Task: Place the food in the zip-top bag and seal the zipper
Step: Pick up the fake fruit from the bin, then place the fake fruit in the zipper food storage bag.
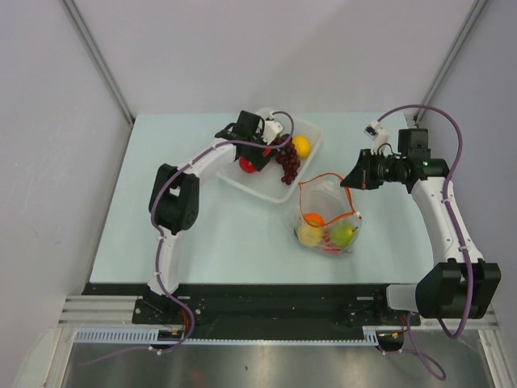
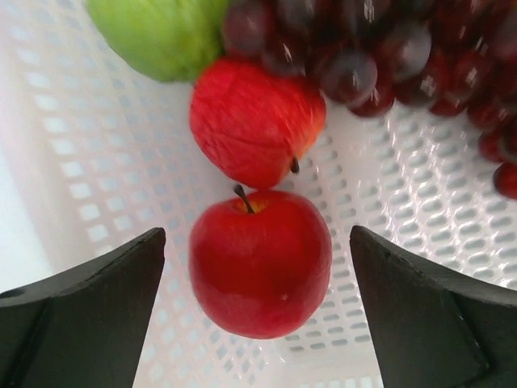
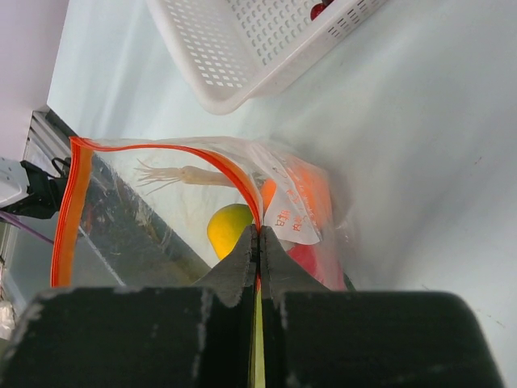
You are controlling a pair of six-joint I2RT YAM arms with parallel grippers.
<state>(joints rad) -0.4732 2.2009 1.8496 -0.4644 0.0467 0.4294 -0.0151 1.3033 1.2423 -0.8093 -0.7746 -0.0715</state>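
Observation:
My left gripper [image 1: 255, 150] is open over the white tray [image 1: 271, 192]. In the left wrist view a red apple [image 2: 258, 263] lies between my open fingers [image 2: 89, 311], untouched. Beyond it lie a second red fruit [image 2: 254, 121], a green fruit [image 2: 157, 32] and dark grapes [image 2: 388, 56]. The clear zip-top bag [image 1: 323, 212] stands open, its orange-red zipper [image 1: 325, 176] forming a loop. It holds an orange [image 1: 313, 219], a lemon [image 1: 308, 235] and a green fruit [image 1: 343, 234]. My right gripper [image 1: 348, 180] is shut on the zipper edge [image 3: 242, 190] and holds the mouth up.
The tray also holds a yellow-orange fruit [image 1: 301, 146] at its far right corner, beside the grapes [image 1: 287, 159]. The tray's near corner [image 3: 234, 81] lies close to the bag. Grey walls stand on the left, the back and the right of the table.

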